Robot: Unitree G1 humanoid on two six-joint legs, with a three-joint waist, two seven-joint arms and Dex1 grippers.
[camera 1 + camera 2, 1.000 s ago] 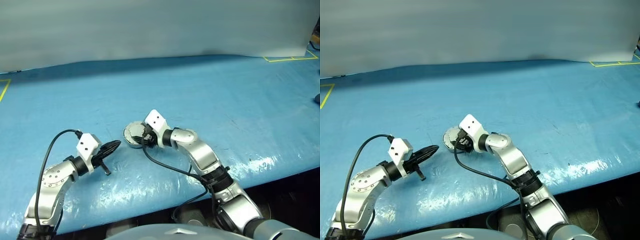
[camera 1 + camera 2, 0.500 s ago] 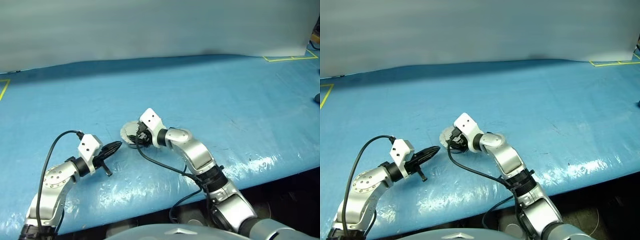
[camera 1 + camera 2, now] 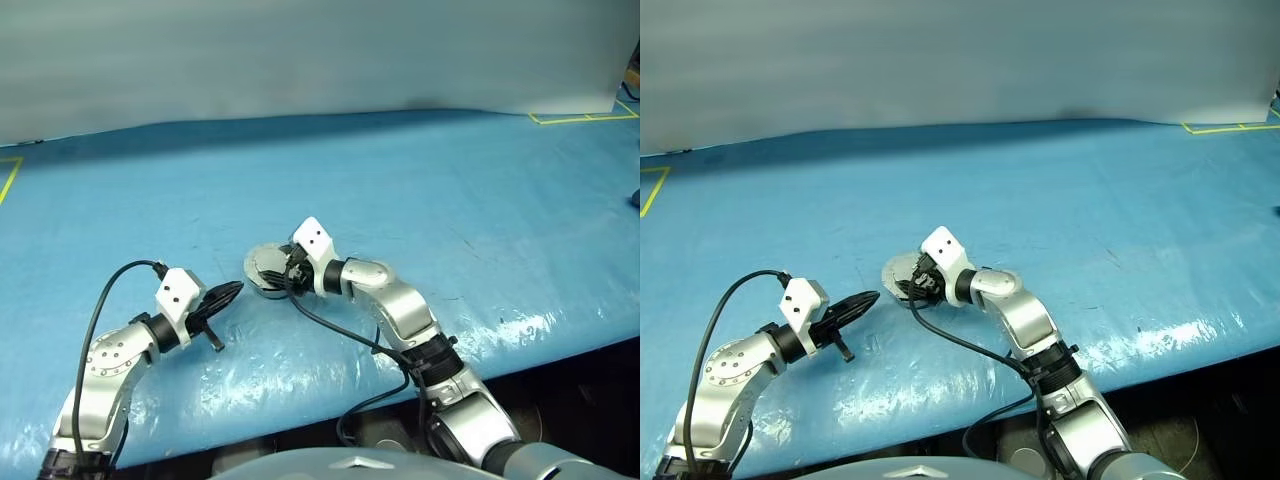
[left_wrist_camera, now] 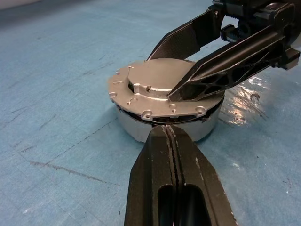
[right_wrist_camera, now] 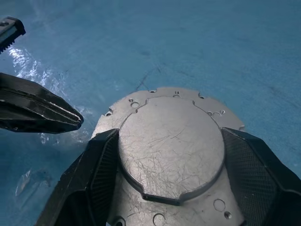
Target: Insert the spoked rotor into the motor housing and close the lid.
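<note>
The motor housing [image 4: 134, 126] is a round grey case standing on the blue table. The lid [image 4: 150, 89], a light-grey disc with a raised circle, lies down flat on top of it, with a thin dark gap at the rim. The spoked rotor is hidden. My right gripper [image 5: 169, 137] is closed on the lid [image 5: 169, 150], and its black fingers [image 4: 221, 66] grip the raised circle from either side. My left gripper [image 4: 169, 131] is shut and empty, its tip pointing at the housing's side wall from close by. The housing [image 3: 262, 270] sits between the two grippers.
The blue sheet covers the whole table [image 3: 450, 190], with its front edge close to me. Yellow tape marks [image 3: 575, 117] lie at the far right corner. A grey wall stands behind. Black cables loop from both wrists.
My right gripper has rolled a little on the lid, swinging slightly left and back. The left gripper and the housing have stayed where they were.
</note>
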